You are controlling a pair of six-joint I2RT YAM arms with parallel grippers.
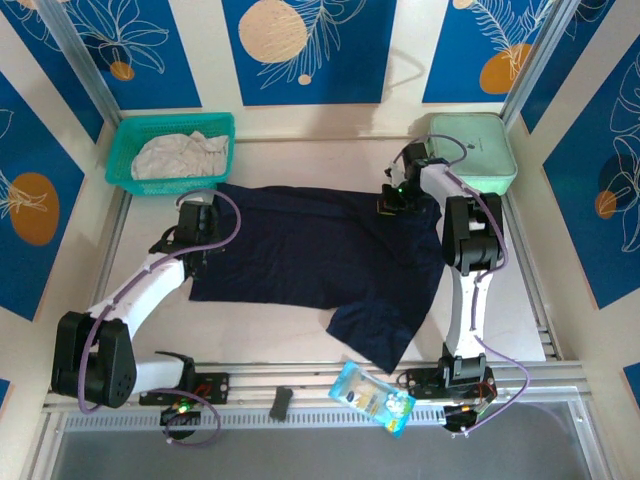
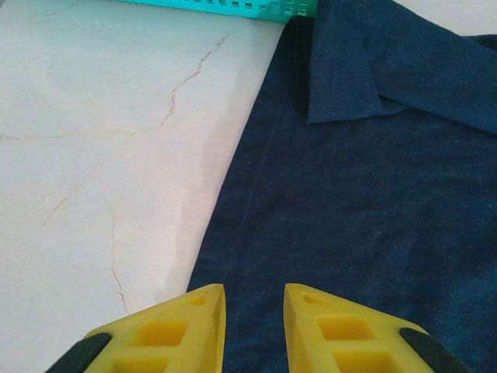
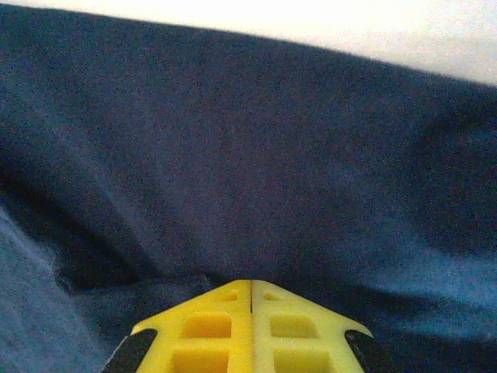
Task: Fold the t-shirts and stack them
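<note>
Right gripper point(image 3: 251, 284): yellow fingers clenched flat together, tip pressed into the navy t-shirt point(image 1: 300, 250) at its far right corner. Whether cloth is caught between them I cannot tell. Left gripper point(image 2: 255, 294): fingers parted, poised over the shirt's left edge. Just off the shirt's far left corner, a teal mesh basket point(image 1: 118, 165) holds the crumpled off-white t-shirt point(image 1: 180, 155).

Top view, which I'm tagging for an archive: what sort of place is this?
Probably a robot lab test booth, not a home: left arm and right arm bolted to a metal rail, blue printed panels walling in the table, and a navy shirt laid out for folding.
</note>
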